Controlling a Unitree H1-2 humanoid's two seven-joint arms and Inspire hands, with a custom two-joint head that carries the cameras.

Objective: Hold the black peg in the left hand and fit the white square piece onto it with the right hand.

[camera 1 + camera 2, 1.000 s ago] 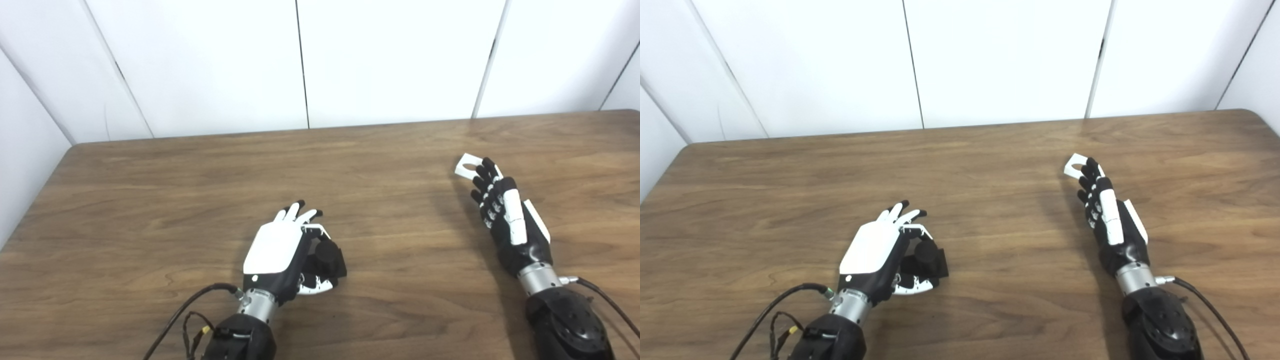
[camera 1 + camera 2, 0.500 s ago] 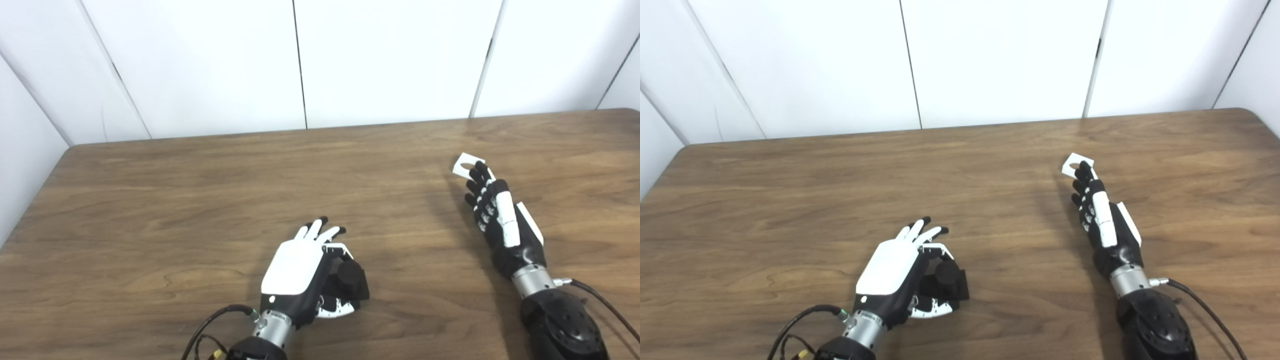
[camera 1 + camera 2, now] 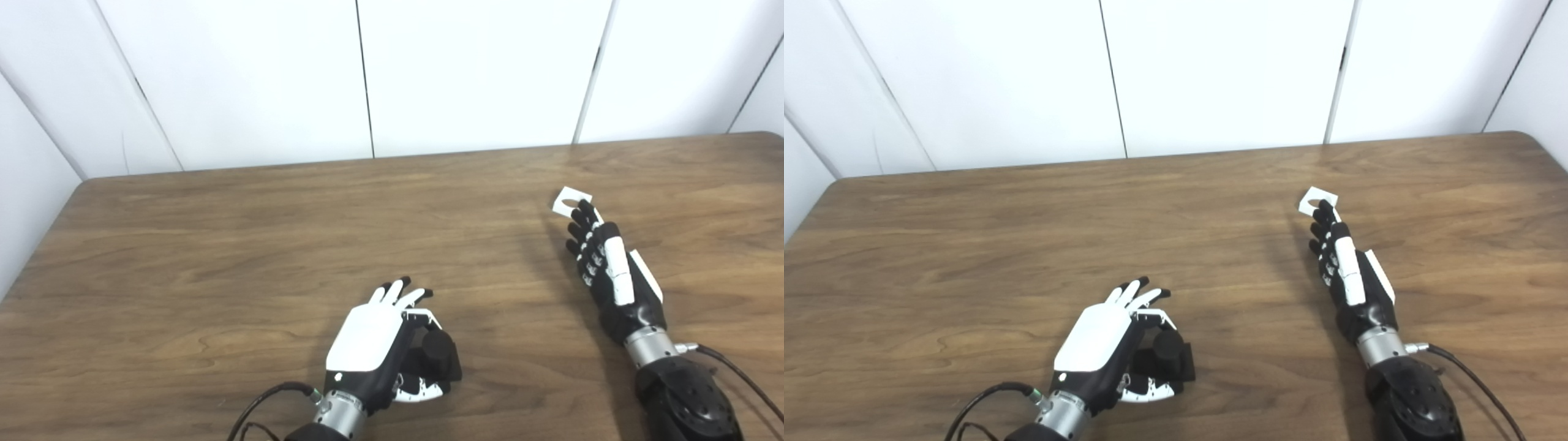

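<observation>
L hand (image 3: 373, 343) was closed on the black peg (image 3: 438, 355) at approx. 6 o'clock on the table (image 3: 184, 257). R hand (image 3: 603, 269) was open, the white square piece (image 3: 569, 201) at fingertips near 3 o'clock, still on the table. Only the L grasp was done; R grasp, alignment and fitting remained, parts well apart.

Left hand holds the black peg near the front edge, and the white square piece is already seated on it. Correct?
Not quite. The left hand does hold the black peg, but the white square piece is far off, at the right hand fingertips, as the left eye view shows.
</observation>
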